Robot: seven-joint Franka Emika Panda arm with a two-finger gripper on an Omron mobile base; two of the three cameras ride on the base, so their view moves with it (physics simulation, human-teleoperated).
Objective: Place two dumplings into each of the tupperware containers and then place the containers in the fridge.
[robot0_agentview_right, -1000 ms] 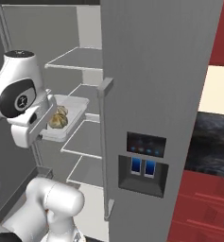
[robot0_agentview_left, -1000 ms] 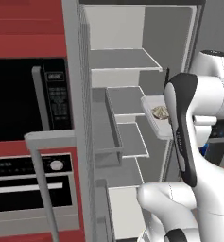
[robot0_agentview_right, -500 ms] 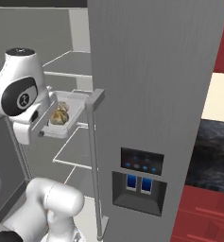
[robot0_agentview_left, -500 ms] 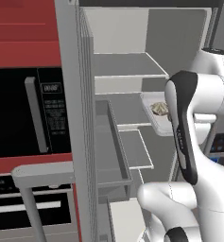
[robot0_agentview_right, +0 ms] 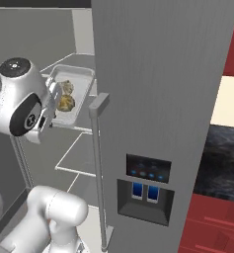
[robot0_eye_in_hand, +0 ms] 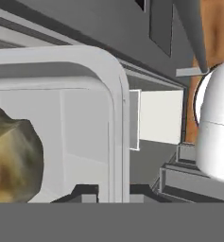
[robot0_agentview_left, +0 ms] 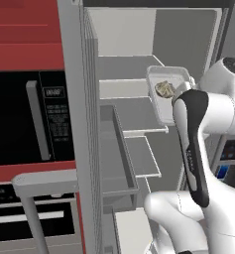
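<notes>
Right base view: gripper [robot0_agentview_right: 53,101] was clamped nearly shut on the near rim of a tupperware container [robot0_agentview_right: 83,86], carried tilted, near side low, w/ two dumplings [robot0_agentview_right: 65,96] inside. Fridge [robot0_agentview_right: 158,74] stood open; container hung just in front of the upper shelf [robot0_agentview_left: 131,111], long axis pointing into the fridge, shelf straight ahead of the gripper. Container: thin, slightly see-through white plastic, low walls, rounded corners. Dumplings: lumpy, mottled beige-green. Shelf: flat pale grey.

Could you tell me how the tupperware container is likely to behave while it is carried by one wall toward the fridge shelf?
The tupperware container looks stiff: held at one wall by the gripper, it shows no sag. Its low walls suggest the two dumplings could slide or roll if it tilts further. It seems light for its size.
</notes>
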